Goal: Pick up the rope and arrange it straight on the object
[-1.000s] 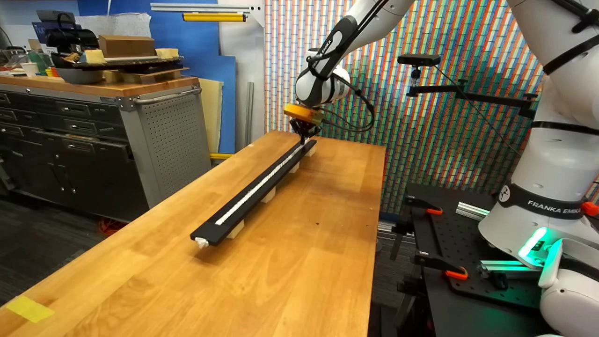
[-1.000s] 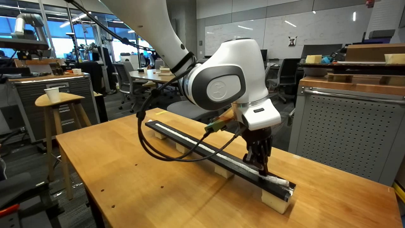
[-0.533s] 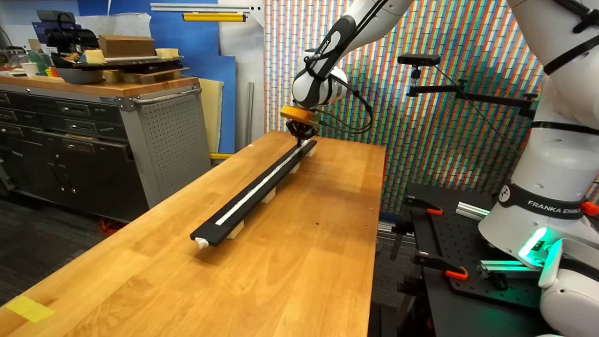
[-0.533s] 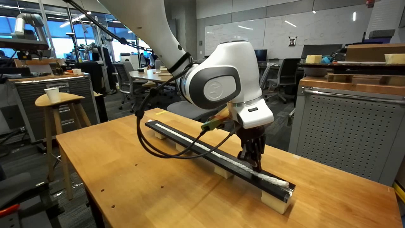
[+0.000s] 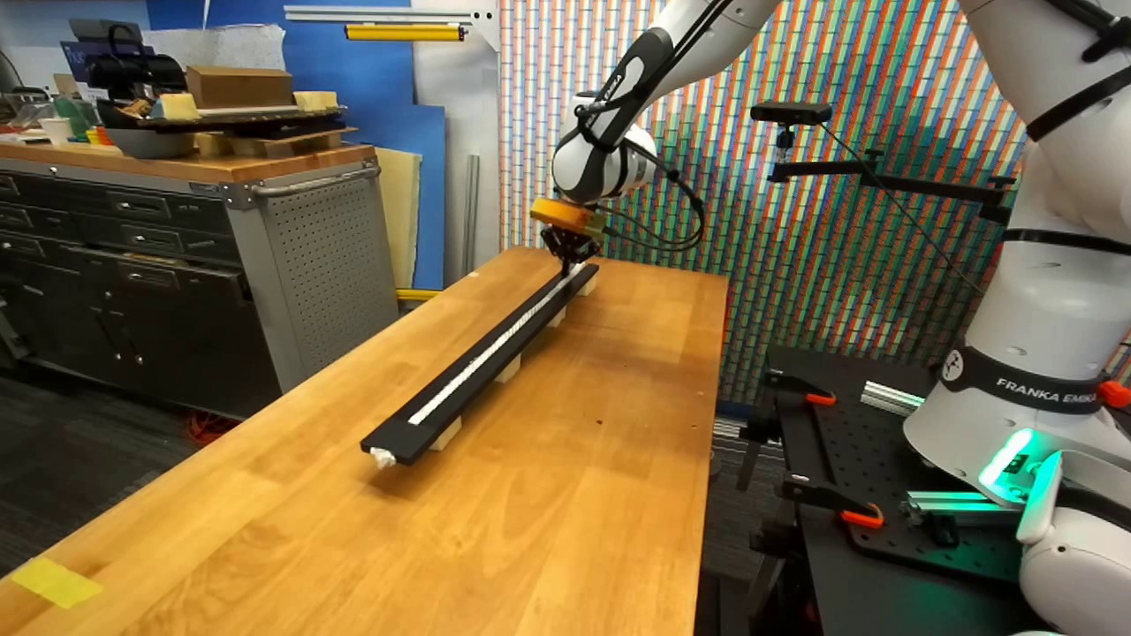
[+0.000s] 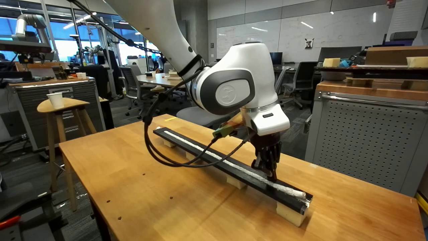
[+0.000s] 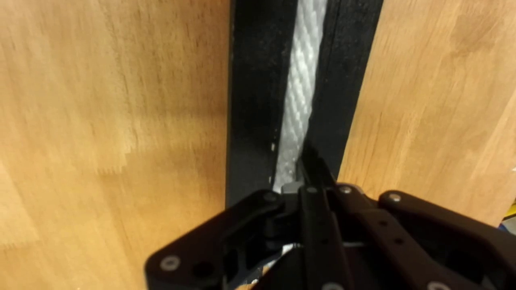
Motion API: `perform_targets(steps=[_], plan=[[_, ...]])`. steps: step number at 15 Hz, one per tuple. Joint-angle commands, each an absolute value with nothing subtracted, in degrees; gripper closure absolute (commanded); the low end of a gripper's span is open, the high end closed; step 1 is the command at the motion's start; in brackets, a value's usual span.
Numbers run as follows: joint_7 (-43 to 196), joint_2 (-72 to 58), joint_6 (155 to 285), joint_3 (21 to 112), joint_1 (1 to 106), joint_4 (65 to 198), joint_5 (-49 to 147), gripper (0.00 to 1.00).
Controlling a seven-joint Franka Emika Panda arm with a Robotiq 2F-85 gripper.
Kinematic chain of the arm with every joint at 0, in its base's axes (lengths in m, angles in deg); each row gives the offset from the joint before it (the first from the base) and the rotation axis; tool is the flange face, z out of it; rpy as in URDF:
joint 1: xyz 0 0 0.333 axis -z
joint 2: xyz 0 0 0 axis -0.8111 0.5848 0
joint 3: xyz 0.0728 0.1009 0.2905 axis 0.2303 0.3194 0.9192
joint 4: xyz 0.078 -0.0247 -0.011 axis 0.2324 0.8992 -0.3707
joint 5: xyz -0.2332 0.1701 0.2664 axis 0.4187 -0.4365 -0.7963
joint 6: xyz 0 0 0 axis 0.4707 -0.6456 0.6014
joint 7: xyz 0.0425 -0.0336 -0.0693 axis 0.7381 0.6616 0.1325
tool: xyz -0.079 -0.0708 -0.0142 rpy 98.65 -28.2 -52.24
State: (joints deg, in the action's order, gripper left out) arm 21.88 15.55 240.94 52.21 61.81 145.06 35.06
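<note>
Multicoloured panelling [image 5: 813, 238] rises at 1 o'clock beyond the wooden table [image 5: 565, 495] in an exterior view. At the work, the gripper [image 6: 273, 177] is clenched, its fingers [image 7: 316, 172] pressed together with nothing seen between them. They reach down at the 3 o'clock side of the white rope [image 7: 302, 72] in the wrist view; whether they touch it I cannot tell. From there the rope runs off towards 12 o'clock, lying lengthwise on the black bar [image 7: 258, 92] with black showing on both sides. In an exterior view, the gripper is near the bar's 4 o'clock end, and the short stretch of rope [image 6: 291, 191] past it looks to veer slightly from the long run. Pale blocks [image 6: 290, 213] prop the bar, and a white tuft [image 5: 383, 457] shows at its 7 o'clock end in an exterior view.

I judge the laying nearly done, the step in hand being to true up the rope with the fingertips. Nudge it lightly, in small strokes; from this side the push can only go towards 9 o'clock in the wrist view. Judge by the black margin left on each side. Reach the rope's flank without bearing down, since the bar might rock on its blocks. Work outward to the loose end, so slack leaves there instead of bulging. Lift straight up before moving on; trailing fingertips could drag the rope crooked.
</note>
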Motion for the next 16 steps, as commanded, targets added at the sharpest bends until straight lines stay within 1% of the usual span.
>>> perform_targets(steps=[1,8,9,16], plan=[[21.93,13.33,239.01,51.4,61.91,145.94,35.1,1.0],[23.31,13.57,237.33,51.49,62.14,145.58,35.73,1.0],[22.13,14.8,238.81,51.06,62.24,144.98,35.26,0.99],[22.48,14.87,238.28,51.45,62.1,144.98,35.29,0.99]])
